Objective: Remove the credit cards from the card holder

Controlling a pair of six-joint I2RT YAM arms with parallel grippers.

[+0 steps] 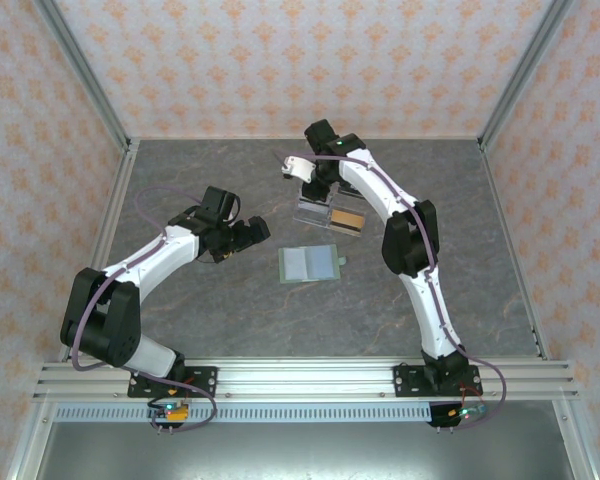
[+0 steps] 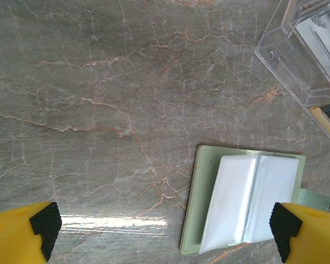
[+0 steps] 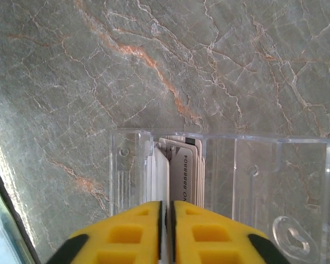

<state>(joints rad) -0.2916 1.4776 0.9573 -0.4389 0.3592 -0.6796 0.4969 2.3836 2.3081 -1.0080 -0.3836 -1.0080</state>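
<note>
The pale green card holder (image 1: 308, 264) lies open and flat mid-table, its clear sleeves (image 2: 253, 203) looking white. My left gripper (image 1: 250, 232) hovers just left of it, open; in the left wrist view its right finger is over the holder's right edge without touching. My right gripper (image 1: 318, 195) is above the clear acrylic stand (image 1: 330, 213) at the back. In the right wrist view this gripper (image 3: 166, 220) is shut on a white card (image 3: 166, 176) seen edge-on, lowered into a slot of the stand (image 3: 247, 165) beside several other cards (image 3: 187, 170).
The stand's second compartment holds a tan and dark card (image 1: 348, 220). A small green strap tab (image 1: 340, 261) sticks out of the holder's right side. Metal frame posts and patterned walls enclose the grey marble table (image 1: 180, 300).
</note>
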